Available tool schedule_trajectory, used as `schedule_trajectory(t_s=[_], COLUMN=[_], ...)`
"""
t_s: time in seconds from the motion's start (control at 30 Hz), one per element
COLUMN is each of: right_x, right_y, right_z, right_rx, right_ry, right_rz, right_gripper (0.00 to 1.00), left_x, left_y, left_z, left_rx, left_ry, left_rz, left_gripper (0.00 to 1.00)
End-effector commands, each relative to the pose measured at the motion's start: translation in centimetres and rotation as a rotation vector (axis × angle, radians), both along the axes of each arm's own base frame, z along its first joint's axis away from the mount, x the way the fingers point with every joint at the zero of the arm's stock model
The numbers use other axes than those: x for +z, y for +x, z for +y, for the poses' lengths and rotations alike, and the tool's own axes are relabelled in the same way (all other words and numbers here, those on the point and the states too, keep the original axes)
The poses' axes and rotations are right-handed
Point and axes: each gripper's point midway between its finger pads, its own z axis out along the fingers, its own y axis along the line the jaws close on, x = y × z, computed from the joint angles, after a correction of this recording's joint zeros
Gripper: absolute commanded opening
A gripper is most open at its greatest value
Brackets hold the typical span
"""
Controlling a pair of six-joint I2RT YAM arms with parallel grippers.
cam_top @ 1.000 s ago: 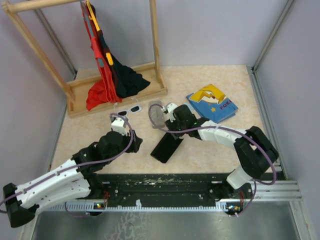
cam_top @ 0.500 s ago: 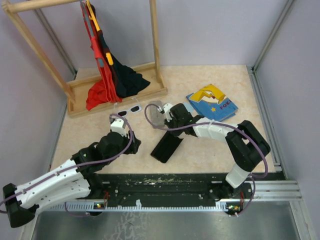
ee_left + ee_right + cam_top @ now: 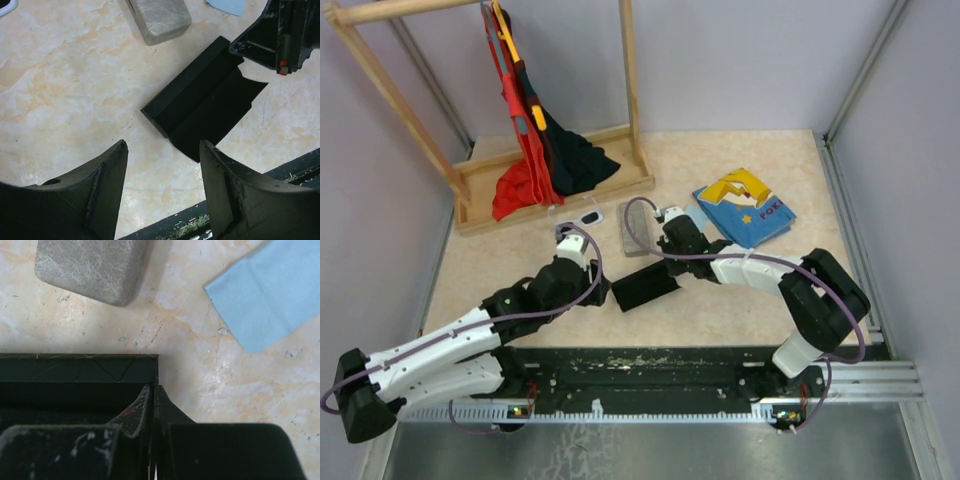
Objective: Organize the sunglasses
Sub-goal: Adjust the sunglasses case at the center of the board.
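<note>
A table [image 3: 770,160] topped in beige marbled laminate fills an enclosure of pale lilac walls [image 3: 740,60], their corners braced by slanting metal struts [image 3: 865,70]. At the far left stands a wooden rack [image 3: 630,70], with red [image 3: 520,150] and black garments [image 3: 575,155] hanging from its top bar down onto its base. A black rail [image 3: 650,365] and a grey metal sheet [image 3: 650,450] line the near edge. The light is even and the shadows soft.

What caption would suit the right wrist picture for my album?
Shut right tool at the black case's corner, grey case and light-blue cloth beyond on the marbled table.
</note>
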Motion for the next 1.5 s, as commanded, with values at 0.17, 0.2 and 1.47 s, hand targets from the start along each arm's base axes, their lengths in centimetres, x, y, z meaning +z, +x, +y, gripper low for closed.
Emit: schedule_trajectory(t_s=[0.17,0.2,1.47], right_x=[1.1,1.0,1.8], right_y=[-0.1,-0.1,-0.3], right_z=[1.3,1.2,0.0], right_rx=[-0.119,-0.120,-0.312], right_ry=[0.046,0.045,0.106], right_rz=[-0.045,-0.045,0.006], right_gripper=[0.21,0.24,0.00], left_x=[2.2,2.1,-10.6], left_y=[2.1,2.3,-2.3], left_z=[-4.5,-4.9,-7.6], left_rx=[-0.089,-0.094,-0.273], left_ry=[-0.041,-0.044,-0.005], left_rz=[-0.058,-0.055,0.150], left_gripper=[0.66,0.66,0.56])
